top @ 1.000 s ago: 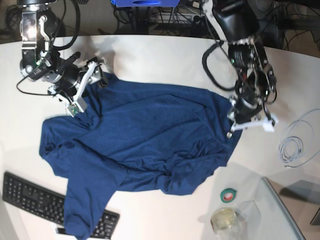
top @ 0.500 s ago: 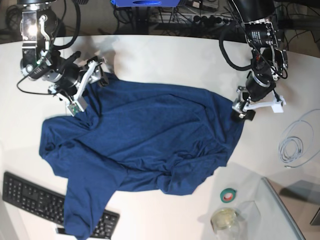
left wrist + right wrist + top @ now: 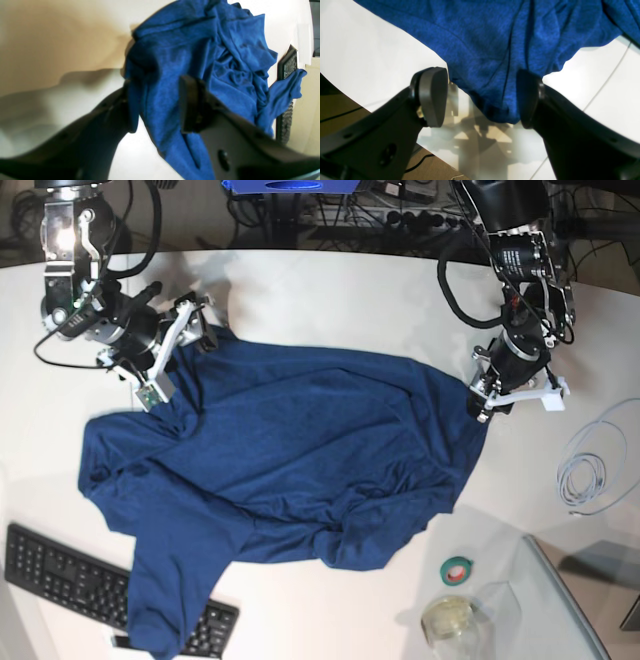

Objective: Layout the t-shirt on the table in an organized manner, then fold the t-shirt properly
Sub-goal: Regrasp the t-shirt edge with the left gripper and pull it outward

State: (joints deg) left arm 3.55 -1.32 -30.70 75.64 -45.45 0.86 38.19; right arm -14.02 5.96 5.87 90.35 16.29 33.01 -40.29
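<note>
T-shirt (image 3: 290, 470) lies diagonally (rumpled); both hands spread, fabric between fingers.

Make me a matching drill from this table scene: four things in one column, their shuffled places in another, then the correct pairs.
Things:
1. t-shirt
2. keyboard
3. tape roll
4. coiled cable

Places:
A. near corner of the table, partly under a hanging blue sleeve
B. far side edge, beyond the arm with the left wrist camera
C. spread across the middle of the table
D. beside a clear jar, just off the shirt's lower hem

Pairs: 1-C, 2-A, 3-D, 4-B
</note>
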